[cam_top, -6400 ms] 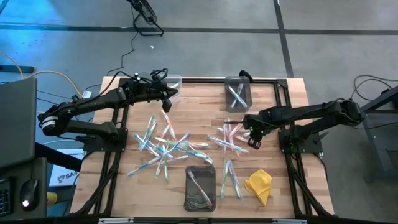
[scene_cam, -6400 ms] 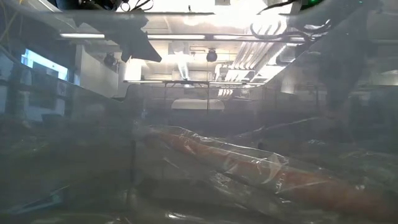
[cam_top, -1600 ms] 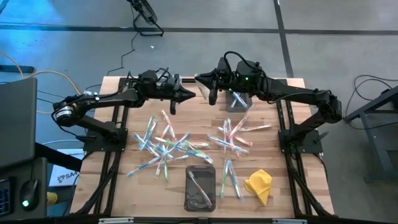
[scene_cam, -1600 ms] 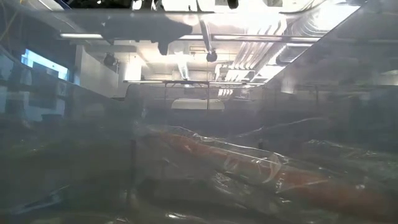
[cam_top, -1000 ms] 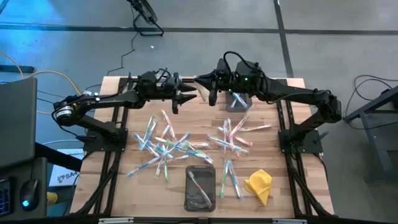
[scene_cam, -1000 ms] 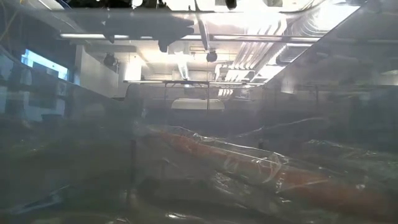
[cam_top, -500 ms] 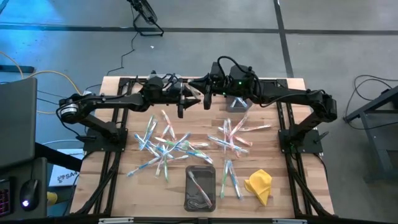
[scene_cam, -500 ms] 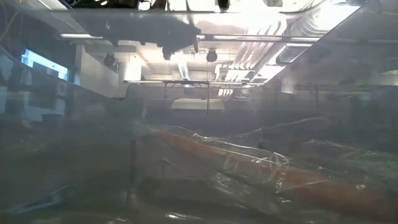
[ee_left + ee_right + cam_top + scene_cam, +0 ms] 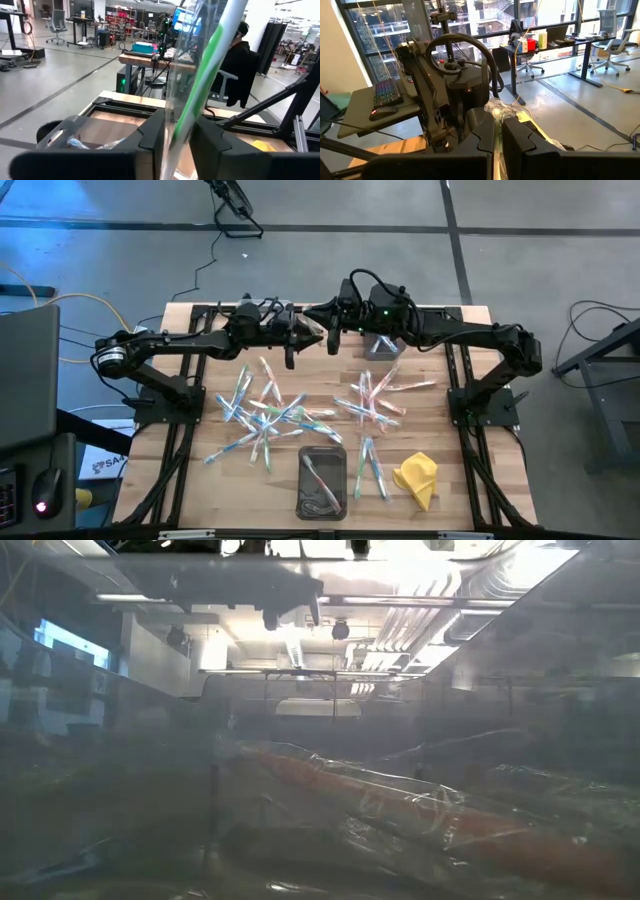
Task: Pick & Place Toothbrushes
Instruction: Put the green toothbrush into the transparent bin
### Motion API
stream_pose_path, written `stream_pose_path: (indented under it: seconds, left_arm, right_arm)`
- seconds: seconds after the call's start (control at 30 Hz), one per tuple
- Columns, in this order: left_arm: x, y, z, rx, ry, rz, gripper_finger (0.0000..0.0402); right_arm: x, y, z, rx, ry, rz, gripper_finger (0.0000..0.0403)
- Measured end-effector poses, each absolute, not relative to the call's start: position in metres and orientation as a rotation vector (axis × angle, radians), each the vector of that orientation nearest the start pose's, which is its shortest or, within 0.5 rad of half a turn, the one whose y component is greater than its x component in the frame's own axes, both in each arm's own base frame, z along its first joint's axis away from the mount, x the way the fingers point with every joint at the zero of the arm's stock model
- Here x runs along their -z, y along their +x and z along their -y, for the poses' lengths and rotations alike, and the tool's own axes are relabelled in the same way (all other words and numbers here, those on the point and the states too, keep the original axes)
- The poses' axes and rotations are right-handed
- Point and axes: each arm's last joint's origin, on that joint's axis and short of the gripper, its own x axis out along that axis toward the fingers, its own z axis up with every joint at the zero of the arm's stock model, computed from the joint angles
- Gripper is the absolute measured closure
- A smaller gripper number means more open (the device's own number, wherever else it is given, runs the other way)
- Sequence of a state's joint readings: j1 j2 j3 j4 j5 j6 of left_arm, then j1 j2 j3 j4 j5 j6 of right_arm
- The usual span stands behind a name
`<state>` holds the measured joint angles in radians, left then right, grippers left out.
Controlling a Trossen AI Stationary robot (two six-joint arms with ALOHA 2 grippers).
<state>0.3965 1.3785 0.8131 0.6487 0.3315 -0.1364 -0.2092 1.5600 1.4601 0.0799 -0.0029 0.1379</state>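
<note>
Both tools meet above the desk's (image 9: 180,480) far edge. Left tool (image 9: 300,332) and right tool (image 9: 322,327) each clamp one wrapped toothbrush (image 9: 200,75), end to end.

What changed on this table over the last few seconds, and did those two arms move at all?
The right arm swung to the table's far edge. The right claw rose from the right-hand pile; the left claw slid right to meet it. Together they grip one wrapped toothbrush. The loose toothbrushes, bins and yellow cloth stayed put.
</note>
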Motion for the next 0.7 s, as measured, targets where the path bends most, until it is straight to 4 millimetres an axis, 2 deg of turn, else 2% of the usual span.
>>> stream_pose_path:
  seconds: [0.27,0.57,0.7]
  left_arm:
    - [-0.29,0.2835,-0.1083,-0.056,-0.105,0.082,0.036]
    - [-0.29,0.2835,-0.1082,-0.055,-0.104,0.082,0.0364]
    - [-0.29,0.2835,-0.1083,-0.056,-0.105,0.082,0.0364]
  right_arm:
    - [-0.4007,0.3557,0.076,0.212,0.14,-0.006,0.0397]
    - [-0.4005,0.3559,0.0756,0.197,0.138,-0.008,0.0397]
    - [-0.4005,0.3559,0.0754,0.191,0.137,-0.008,0.037]
